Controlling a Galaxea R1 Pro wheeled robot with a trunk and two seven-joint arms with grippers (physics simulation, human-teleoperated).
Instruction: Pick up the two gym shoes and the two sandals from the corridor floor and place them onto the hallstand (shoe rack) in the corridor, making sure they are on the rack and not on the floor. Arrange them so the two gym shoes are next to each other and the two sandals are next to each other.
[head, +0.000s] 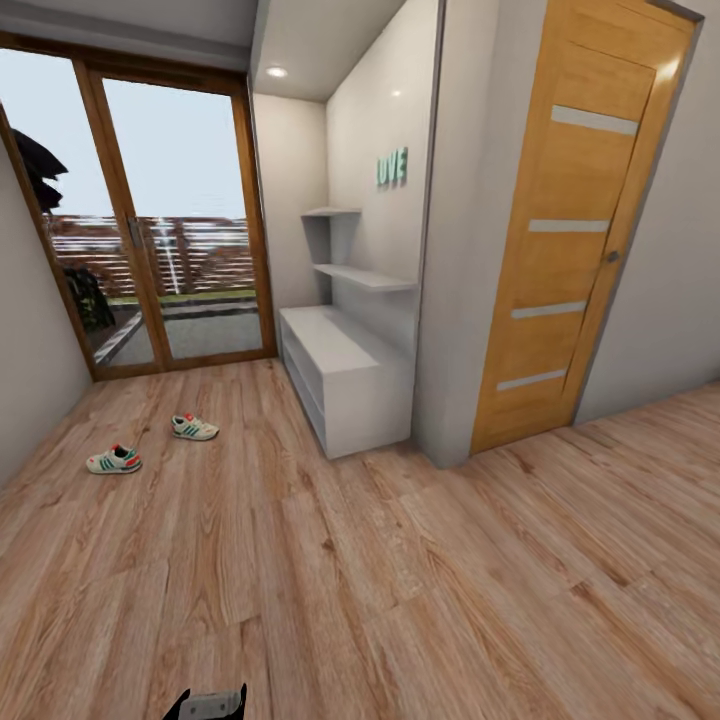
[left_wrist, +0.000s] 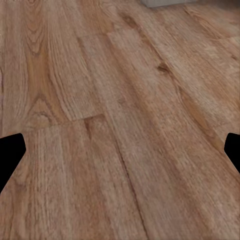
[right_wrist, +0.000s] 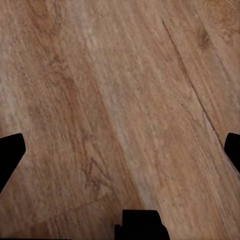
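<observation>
Two cream-white gym shoes with green stripes lie apart on the corridor floor at the left, one nearer the left wall and the other a little farther back. The light-grey hallstand stands against the wall beyond them, its flat top and stepped wall shelves bare. The sandals are out of view. My left gripper hangs open over bare planks, its black fingertips wide apart. My right gripper is likewise open above the wood floor, holding nothing.
Glass patio doors in a wooden frame close the corridor's far end. A wooden door stands at the right, past a grey wall corner. A grey and black part of the robot shows at the bottom edge.
</observation>
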